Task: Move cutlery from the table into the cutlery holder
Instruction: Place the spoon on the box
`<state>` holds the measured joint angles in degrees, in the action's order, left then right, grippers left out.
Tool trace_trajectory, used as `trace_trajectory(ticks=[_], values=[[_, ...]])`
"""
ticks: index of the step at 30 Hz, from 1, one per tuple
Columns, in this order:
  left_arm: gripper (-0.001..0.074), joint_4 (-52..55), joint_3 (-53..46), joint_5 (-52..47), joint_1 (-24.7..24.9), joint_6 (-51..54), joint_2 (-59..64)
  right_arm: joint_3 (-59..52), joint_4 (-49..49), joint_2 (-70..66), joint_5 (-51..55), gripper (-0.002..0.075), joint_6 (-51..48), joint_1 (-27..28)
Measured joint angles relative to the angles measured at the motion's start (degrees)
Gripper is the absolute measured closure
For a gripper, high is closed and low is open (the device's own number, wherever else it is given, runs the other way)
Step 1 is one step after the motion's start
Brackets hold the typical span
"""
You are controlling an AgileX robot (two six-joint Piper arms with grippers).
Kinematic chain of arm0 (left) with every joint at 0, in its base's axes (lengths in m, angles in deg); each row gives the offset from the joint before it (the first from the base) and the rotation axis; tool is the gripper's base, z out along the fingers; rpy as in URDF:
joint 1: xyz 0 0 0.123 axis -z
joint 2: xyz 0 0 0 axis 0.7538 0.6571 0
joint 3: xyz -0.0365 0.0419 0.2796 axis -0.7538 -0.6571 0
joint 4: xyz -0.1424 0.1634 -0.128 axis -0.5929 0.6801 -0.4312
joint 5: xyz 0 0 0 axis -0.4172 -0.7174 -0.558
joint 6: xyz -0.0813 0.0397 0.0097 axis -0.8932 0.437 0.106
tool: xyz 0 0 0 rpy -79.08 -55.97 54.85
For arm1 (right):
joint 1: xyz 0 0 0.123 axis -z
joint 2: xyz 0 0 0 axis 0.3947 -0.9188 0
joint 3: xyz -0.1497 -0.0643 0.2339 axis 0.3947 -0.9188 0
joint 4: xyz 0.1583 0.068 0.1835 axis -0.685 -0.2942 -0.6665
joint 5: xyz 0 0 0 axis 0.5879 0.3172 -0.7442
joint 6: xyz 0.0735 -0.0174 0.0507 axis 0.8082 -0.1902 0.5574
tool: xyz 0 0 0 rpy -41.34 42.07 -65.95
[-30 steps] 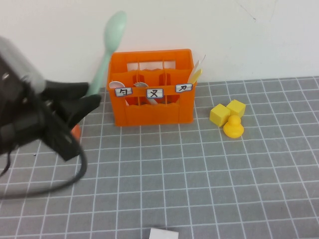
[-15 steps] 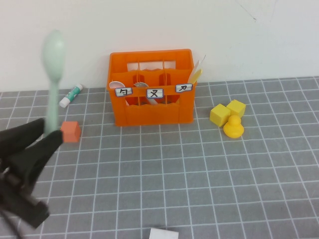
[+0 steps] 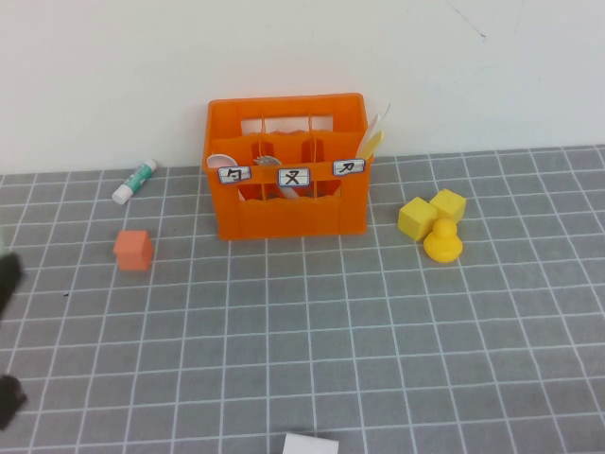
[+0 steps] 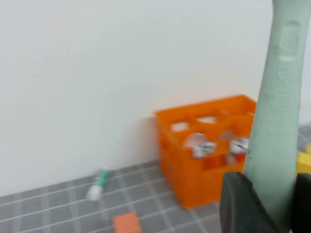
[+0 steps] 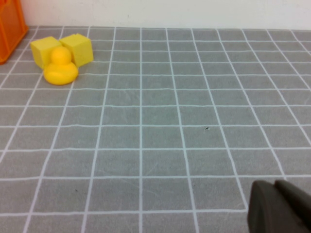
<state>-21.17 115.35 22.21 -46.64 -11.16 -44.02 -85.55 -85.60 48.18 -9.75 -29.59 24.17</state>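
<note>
Your table (image 3: 378, 359) shows no loose cutlery; the orange cutlery holder (image 3: 288, 218) at the back already has utensils in its compartments. What's left is the mint-green spoon (image 4: 279, 121), pinched upright in your left gripper (image 4: 265, 208), well off to the holder's left. Your right gripper (image 5: 279, 208) sits low over bare grid; its fingers are shut on nothing.

Left hand (image 4: 265, 206): fingers cut off by frame edge; only dark slivers at the high view's left border. Mint-green spoon (image 4: 279, 111) clamped between them, bowl out of frame above. Right hand (image 5: 279, 208): one blurred dark corner visible.
</note>
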Motion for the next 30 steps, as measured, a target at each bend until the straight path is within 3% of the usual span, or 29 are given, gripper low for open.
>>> trace_trajectory(ticks=[6,13,15,18,21,23,25,30], values=[[0.0555,10.55,0.0,8.66,0.0,-17.66,-0.5,0.0,0.0,0.0,0.0,0.0729,0.0,0.0],[0.0555,16.45,0.0,12.58,0.0,-19.04,0.8,0.0,0.0,0.0,0.0,0.0729,0.0,0.0],[0.0555,23.35,0.0,12.95,0.0,-23.97,1.19,0.0,0.0,0.0,0.0,0.0729,0.0,0.0],[0.0555,44.88,-0.09,15.13,0.0,-44.04,1.53,0.0,0.0,0.0,0.0,0.0729,0.0,0.0],[0.0555,67.24,-0.66,23.23,0.0,-64.62,2.38,0.0,0.0,0.0,0.0,0.0729,0.0,0.0],[0.0555,76.39,-0.66,30.26,0.0,-73.12,4.02,0.0,0.0,0.0,0.0,0.0729,0.0,0.0],[0.0555,81.69,-0.66,35.73,0.0,-79.46,7.17,0.0,0.0,0.0,0.0,0.0729,0.0,0.0],[0.0554,84.98,-0.66,46.97,0.0,-84.08,20.71,0.0,0.0,0.0,0.0,0.0729,0.0,0.0]])
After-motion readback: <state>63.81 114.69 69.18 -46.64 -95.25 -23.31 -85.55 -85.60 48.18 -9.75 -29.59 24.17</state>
